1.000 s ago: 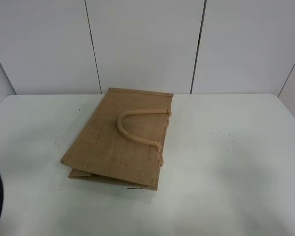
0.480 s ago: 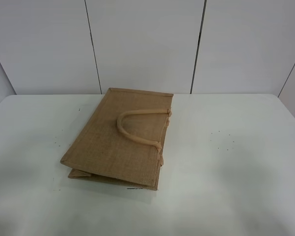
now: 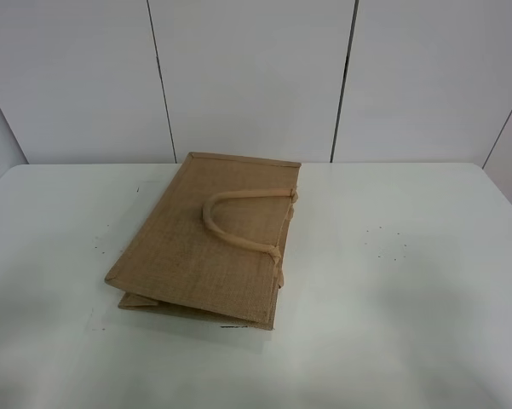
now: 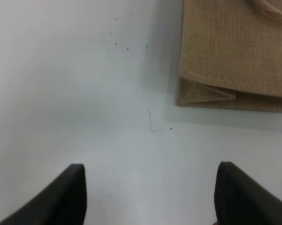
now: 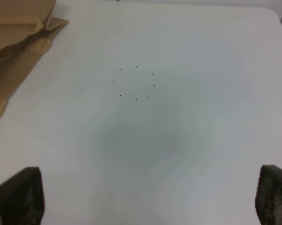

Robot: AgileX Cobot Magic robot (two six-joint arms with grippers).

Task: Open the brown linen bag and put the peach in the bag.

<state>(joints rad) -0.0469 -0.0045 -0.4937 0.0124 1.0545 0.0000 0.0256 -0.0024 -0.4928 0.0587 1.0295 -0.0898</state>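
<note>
The left gripper hangs over the bare white table with its two dark fingers spread wide and nothing between them. The right gripper is spread wide too, and holds nothing. Ahead of the left gripper and off to its right lies the brown linen bag, flat and folded shut, its folded corner closest. The bag looks nearer the left gripper than the right one. In the high view the bag lies long-ways, running away from the arms, with its loop handle on top and its mouth toward the right arm. No peach shows in any view
</note>
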